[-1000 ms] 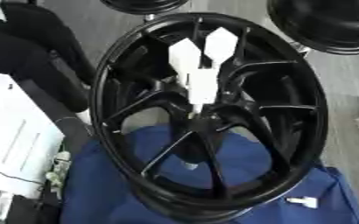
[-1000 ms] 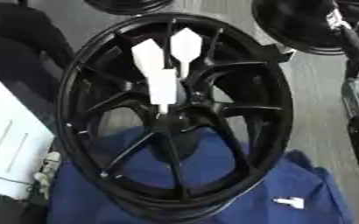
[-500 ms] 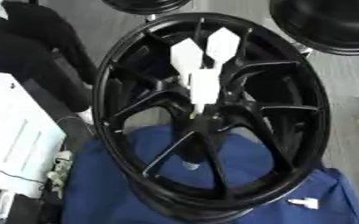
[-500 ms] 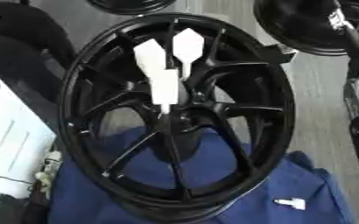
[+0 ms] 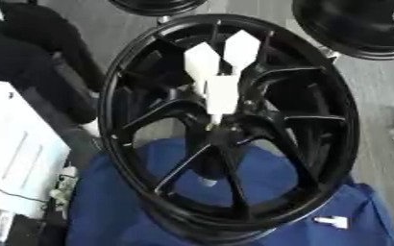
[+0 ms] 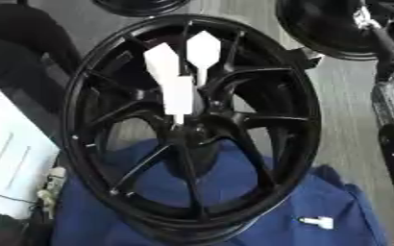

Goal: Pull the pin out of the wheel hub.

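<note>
Left eye view showed only the tip of the right hand, at the top right edge, so the hands' state could not be told. Around the centre of the black spoked alloy wheel hub [image 5: 234,129] stood three white plastic pins [image 5: 215,77], tips in the hub. They looked light, stiff and graspable by their stems. Their seated ends were hidden.

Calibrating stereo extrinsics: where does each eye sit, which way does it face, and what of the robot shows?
Left eye view: in the head, looking down at the black wheel and the white pins at its hub; only a bit of the robot's right gripper shows, at the top right edge.
Right eye view: same head, same downward look; a black-and-silver arm, probably the robot's right, runs along the right edge, its gripper at the top.
Shared: wheel, pins, blue cloth.
</note>
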`<move>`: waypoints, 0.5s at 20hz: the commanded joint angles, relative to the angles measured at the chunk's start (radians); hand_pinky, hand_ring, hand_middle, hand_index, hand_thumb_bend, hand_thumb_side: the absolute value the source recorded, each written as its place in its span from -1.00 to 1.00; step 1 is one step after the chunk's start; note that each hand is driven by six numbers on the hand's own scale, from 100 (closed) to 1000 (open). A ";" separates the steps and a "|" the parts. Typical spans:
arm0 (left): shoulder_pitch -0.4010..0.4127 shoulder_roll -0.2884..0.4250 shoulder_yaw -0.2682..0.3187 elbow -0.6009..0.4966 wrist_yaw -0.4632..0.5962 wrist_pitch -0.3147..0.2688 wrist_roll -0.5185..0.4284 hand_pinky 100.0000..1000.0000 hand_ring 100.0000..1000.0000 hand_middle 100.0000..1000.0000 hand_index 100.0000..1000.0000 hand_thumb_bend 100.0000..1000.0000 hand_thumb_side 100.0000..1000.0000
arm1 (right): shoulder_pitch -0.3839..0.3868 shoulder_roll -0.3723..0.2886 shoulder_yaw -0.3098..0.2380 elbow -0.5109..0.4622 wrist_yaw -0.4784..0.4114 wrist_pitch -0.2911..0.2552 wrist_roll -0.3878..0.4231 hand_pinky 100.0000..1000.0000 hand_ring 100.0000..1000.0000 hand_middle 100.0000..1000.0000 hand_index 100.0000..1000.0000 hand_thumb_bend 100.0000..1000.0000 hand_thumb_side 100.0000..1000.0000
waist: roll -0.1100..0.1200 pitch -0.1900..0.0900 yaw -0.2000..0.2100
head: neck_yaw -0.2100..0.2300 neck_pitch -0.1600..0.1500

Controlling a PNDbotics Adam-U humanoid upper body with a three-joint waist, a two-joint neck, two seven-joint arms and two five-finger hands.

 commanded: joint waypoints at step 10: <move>-0.138 0.284 -0.074 -0.124 -0.133 0.066 -0.336 0.47 0.51 0.40 0.52 -0.08 0.23 | -0.005 -0.054 0.002 -0.031 0.012 0.011 -0.002 0.64 0.44 0.29 0.66 0.02 -0.20 | 0.009 -0.021 0.001 | -0.024 -0.013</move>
